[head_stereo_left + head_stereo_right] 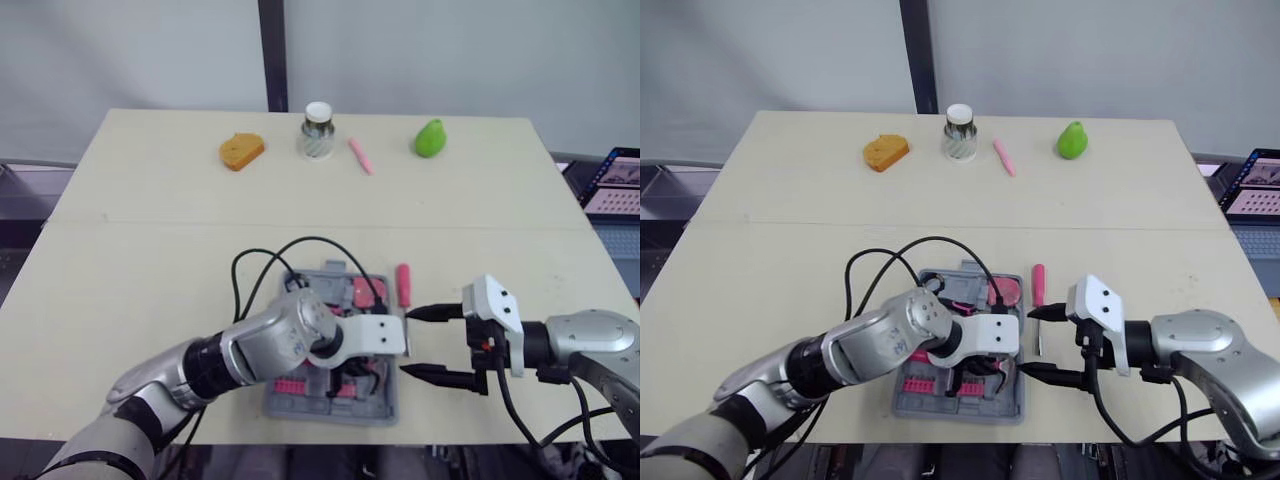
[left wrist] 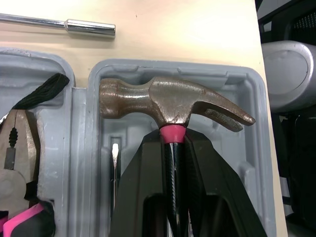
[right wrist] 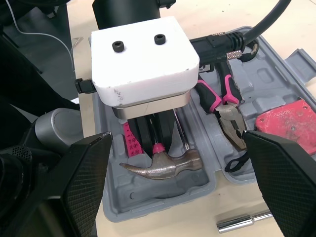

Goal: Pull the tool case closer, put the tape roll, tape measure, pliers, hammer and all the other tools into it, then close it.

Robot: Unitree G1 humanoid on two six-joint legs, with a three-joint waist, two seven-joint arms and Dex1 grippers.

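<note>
The grey tool case [image 1: 283, 405] lies open near the table's front edge. My left gripper [image 1: 378, 337] is over its right half, shut on the hammer [image 2: 173, 106] by the shaft, just under the pink collar. The steel head [image 3: 160, 165] hangs over a recess at the case's corner; I cannot tell whether it touches. Pink-handled pliers [image 3: 224, 106] and a red tape measure [image 3: 284, 123] lie in the case. A pink-handled screwdriver [image 1: 403, 285] rests on the table beside the case. My right gripper [image 1: 408, 342] stands open just right of the case, holding nothing.
The screwdriver's steel socket end [image 3: 242, 222] lies on the table by the case's edge. A black cable [image 1: 260, 260] loops over the case. Along the far edge sit an orange bread-like piece [image 1: 241, 151], a jar [image 1: 318, 131], a pink pen [image 1: 360, 156] and a green pear [image 1: 430, 138].
</note>
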